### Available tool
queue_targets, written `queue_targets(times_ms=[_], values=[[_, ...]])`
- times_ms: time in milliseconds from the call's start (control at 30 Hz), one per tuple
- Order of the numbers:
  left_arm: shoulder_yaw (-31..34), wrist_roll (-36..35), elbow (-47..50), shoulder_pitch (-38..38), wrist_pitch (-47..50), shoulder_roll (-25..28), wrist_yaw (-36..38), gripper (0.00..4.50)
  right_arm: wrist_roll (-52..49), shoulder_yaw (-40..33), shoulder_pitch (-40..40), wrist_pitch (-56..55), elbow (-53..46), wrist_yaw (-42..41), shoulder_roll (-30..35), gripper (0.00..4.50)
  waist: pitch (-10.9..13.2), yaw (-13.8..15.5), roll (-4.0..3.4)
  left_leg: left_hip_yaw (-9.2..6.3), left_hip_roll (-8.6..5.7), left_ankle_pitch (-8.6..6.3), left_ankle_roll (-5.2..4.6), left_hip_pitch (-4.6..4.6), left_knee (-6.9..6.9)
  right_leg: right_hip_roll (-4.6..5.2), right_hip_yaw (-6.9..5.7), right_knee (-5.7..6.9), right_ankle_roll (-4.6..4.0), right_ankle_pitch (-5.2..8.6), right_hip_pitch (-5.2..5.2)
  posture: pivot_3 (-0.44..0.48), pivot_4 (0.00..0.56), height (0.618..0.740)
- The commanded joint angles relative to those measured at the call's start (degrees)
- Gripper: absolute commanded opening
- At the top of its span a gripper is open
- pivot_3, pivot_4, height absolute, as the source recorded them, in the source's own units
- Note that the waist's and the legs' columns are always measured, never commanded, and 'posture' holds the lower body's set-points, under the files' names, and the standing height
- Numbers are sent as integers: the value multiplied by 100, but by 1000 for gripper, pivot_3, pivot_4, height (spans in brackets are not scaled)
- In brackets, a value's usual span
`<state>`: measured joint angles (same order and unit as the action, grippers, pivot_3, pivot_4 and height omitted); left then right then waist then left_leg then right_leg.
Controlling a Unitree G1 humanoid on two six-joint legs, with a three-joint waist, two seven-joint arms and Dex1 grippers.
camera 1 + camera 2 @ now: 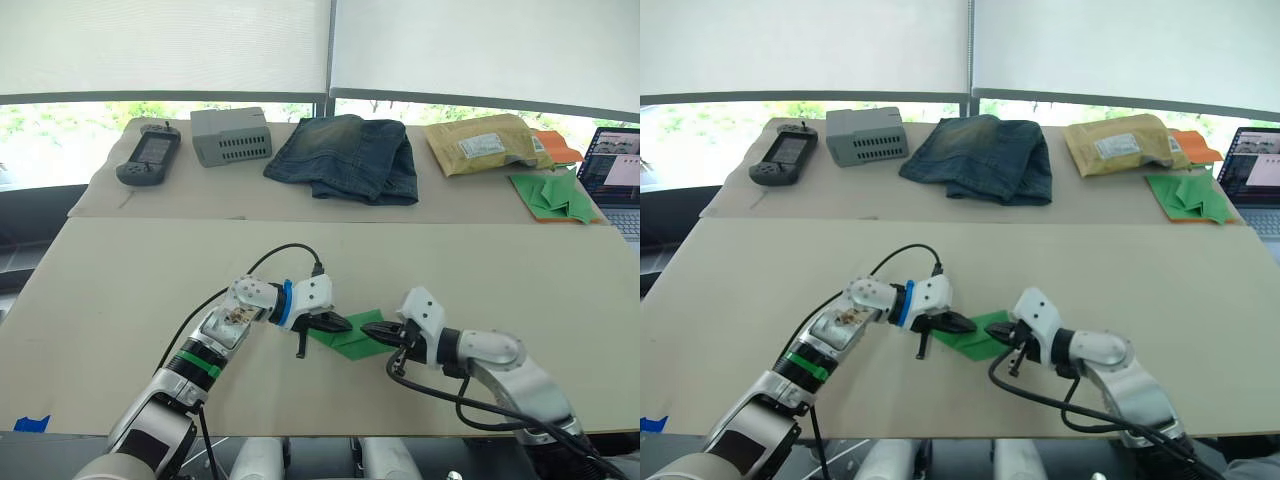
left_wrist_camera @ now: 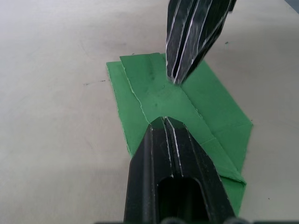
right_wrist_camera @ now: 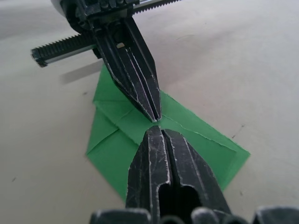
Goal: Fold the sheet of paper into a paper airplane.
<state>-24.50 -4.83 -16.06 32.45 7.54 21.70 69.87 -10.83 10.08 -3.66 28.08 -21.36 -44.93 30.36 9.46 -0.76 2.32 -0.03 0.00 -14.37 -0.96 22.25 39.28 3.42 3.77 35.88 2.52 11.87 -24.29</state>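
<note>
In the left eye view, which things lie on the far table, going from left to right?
Handheld game console → grey box → folded jeans → padded yellow envelope → pile of green folded papers → laptop.

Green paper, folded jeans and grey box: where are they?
sheet of paper [image 1: 352, 333]: left eye view, middle of its folded face.
jeans [image 1: 346, 155]: left eye view, centre of the denim.
grey box [image 1: 231, 135]: left eye view, its vented front.

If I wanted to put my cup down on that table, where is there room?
The near table is bare on either side of the green paper. The middle is crowded: both grippers meet on the paper.
</note>
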Motion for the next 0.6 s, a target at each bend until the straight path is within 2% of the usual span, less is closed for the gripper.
queue_targets(times_ms=[33,367,600], values=[[-93,117,-111,28,-8,2,86,0,175,53,140,-240,81,343,-168,18,0,0,0,0,0,0,0,0,0,-1,-1,0,0,0,0,0,150,728],[-132,31,-6,-32,101,-2,312,0,36,-407,416,-449,603,200,345,18,-2,12,-1,0,-1,0,0,-9,0,1,-1,-3,0,1,14,0,150,728],[-101,-27,187,-71,158,-24,399,0,77,-141,301,-634,746,17,338,18,-3,4,-1,0,0,0,0,-9,0,-1,-1,-4,0,1,14,0,150,728]])
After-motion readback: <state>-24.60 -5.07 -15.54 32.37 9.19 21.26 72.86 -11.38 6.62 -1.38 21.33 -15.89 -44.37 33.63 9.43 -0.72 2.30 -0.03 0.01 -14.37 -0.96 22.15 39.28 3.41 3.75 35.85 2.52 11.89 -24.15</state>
